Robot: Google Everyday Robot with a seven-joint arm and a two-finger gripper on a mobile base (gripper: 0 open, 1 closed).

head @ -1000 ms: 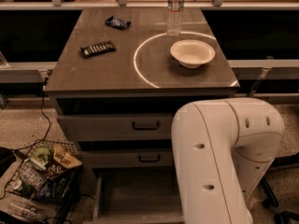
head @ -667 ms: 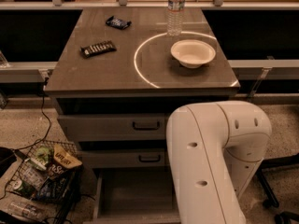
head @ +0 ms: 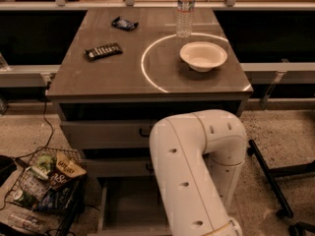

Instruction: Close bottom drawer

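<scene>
The bottom drawer (head: pixel 129 204) stands pulled out at the foot of the grey cabinet, its deep tray open toward me; its front panel is cut off by the lower edge. Above it are the two upper drawers (head: pixel 106 133) with dark handles, both shut. My white arm (head: pixel 194 171) rises in front of the cabinet's right half and covers part of the drawers. My gripper is out of view below the frame or behind the arm.
On the cabinet top (head: pixel 98 77) lie a white bowl (head: pixel 203 56), a water bottle (head: pixel 184 10), and two dark snack bars (head: pixel 103 50) (head: pixel 124 23). A wire basket of snacks (head: pixel 44 183) sits on the floor left. A black chair base (head: pixel 270 176) is at right.
My arm has shifted left across the cabinet front and now covers more of the upper drawers. The bottom drawer stays open.
</scene>
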